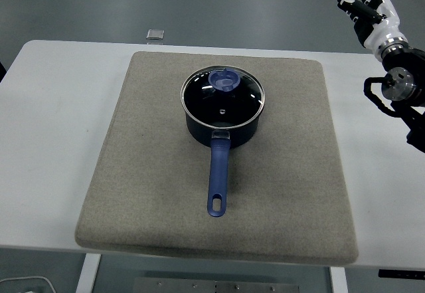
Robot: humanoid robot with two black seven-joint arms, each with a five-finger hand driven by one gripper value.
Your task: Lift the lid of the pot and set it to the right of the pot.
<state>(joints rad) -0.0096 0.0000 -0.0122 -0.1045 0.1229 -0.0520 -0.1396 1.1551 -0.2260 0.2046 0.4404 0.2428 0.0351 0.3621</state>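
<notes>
A dark blue pot (222, 127) stands on a grey mat (159, 173) in the middle of the table, its blue handle (218, 177) pointing toward the near edge. A glass lid (222, 95) with a blue knob (225, 80) sits on the pot. My right hand (362, 4) is raised at the upper right, far from the pot, its fingers spread and holding nothing. The left arm does not show.
The white table (46, 140) extends left and right of the mat. A small grey square object (155, 34) lies at the table's far edge. Bare mat lies to the right of the pot (299, 140).
</notes>
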